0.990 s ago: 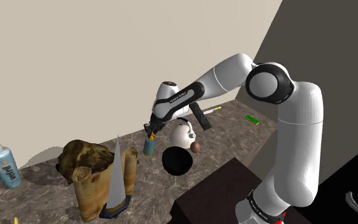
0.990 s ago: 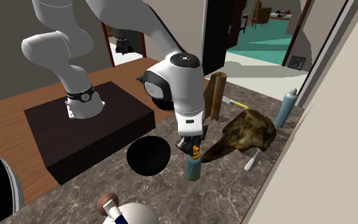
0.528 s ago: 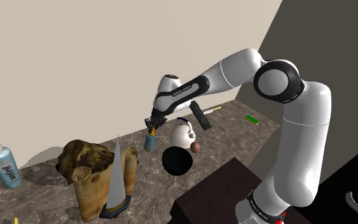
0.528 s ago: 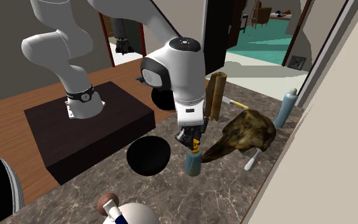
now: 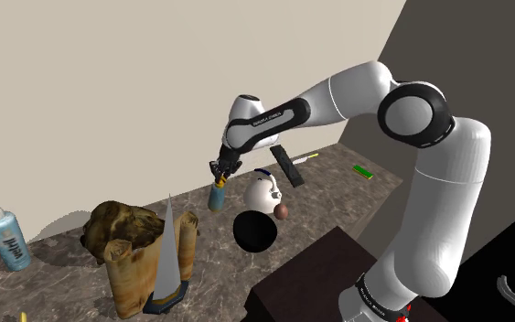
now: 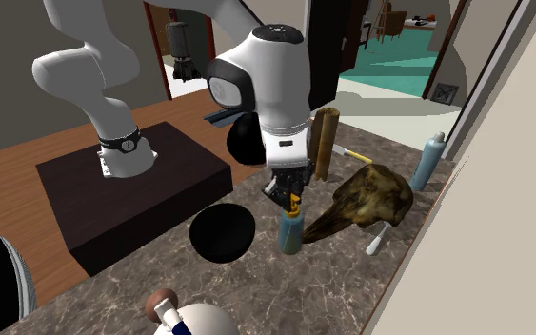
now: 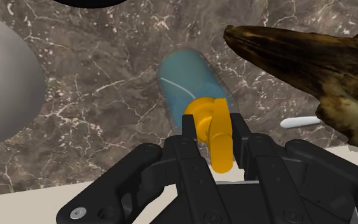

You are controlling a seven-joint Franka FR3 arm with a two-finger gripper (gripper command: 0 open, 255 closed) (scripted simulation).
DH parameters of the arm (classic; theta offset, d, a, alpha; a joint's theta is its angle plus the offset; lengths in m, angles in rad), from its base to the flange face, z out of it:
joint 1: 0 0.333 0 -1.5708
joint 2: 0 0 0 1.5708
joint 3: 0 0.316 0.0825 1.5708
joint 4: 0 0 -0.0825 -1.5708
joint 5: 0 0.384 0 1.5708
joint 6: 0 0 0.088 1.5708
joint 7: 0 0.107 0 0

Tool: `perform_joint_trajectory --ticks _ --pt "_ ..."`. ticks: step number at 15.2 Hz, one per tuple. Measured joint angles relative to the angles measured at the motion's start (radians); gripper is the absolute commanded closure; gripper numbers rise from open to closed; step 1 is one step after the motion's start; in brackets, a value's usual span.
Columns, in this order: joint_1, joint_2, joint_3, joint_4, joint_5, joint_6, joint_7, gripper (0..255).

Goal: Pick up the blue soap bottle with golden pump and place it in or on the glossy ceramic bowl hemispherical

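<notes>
Under the claw (image 6: 292, 194), bare marble desk (image 7: 95, 108) surrounds the blue soap bottle (image 6: 290, 231) that it clasps by the golden pump. On one side of the claw a gnarled brown wood lump (image 6: 370, 198) crowds close to the bottle, with a small white stick (image 7: 298, 122) at its edge. On the opposite side the black bowl (image 6: 222, 234) sits near, with open desk between. A white round figurine (image 5: 264, 190) stands past the bowl. The beige wall (image 5: 109, 91) rises close behind the claw.

We take this for a home: a dark marbled stone counter (image 6: 247, 285) runs along a plain beige wall (image 5: 109, 73), wood-plank floor (image 6: 18, 171) lies at middle left, and an open doorway (image 6: 389, 43) at upper right shows a furnished room.
</notes>
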Motion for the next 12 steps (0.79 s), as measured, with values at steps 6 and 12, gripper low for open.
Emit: perform_joint_trajectory --ticks 6,12 --pt "0.000 -0.052 0.001 0.018 -0.001 -0.070 0.007 255" --pt "-0.001 -0.095 0.001 0.043 -0.002 -0.137 0.013 255"
